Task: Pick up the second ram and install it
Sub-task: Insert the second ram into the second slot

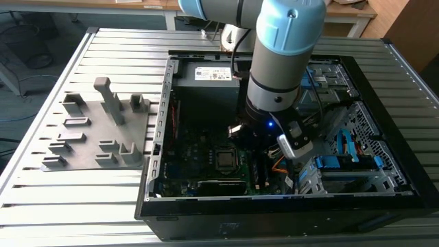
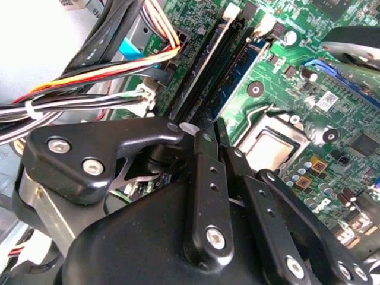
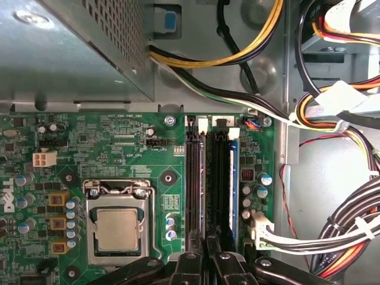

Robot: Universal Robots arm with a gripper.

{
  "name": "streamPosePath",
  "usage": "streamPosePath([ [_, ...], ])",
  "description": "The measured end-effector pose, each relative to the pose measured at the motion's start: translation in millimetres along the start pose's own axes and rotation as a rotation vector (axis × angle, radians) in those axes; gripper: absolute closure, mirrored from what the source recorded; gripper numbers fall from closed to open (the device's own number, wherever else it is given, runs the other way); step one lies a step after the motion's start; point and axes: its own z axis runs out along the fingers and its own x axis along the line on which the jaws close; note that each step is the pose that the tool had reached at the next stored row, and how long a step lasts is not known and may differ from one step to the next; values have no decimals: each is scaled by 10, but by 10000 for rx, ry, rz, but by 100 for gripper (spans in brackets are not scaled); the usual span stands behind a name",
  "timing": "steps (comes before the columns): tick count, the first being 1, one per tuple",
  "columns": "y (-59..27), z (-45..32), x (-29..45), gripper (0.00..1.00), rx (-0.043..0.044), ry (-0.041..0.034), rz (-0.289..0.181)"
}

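The hand point(image 2: 217, 127) is reaching down inside the open computer case point(image 1: 158, 134) on the bench point(image 1: 103, 206), its fingers point(image 2: 205, 172) pressed close together over the memory slots point(image 3: 202, 178) (whether they're pinching anything, I cannot tell); a blue-labelled ram point(image 3: 234, 184) is sitting in the neighbouring slot

The arm point(image 1: 285, 56) is built of fat round segments: pale blue caps over silver-grey tubes, split by a black ring, with a small blue light glowing near the wrist and a silver-white camera block point(image 1: 293, 141) clipped beside it. A black cable runs down along the tube. In the second wrist view the gripper point(image 2: 205, 139) is matte black throughout, made of rounded linkage bars pinned with silver hex-socket screws and narrow fingers point(image 2: 208, 178) dotted with small holes.
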Motion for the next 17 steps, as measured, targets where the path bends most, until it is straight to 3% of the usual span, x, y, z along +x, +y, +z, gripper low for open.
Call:
streamPosePath([
  [8, 2, 14, 0, 85, -6, -1, 0],
  [9, 1, 13, 0, 79, -4, -1, 0],
  [11, 1, 10, 0, 79, -1, 1, -1],
  [13, -2, -46, -1, 79, 0, 0, 0],
  [17, 5, -227, -5, 79, 1, 0, -1],
])
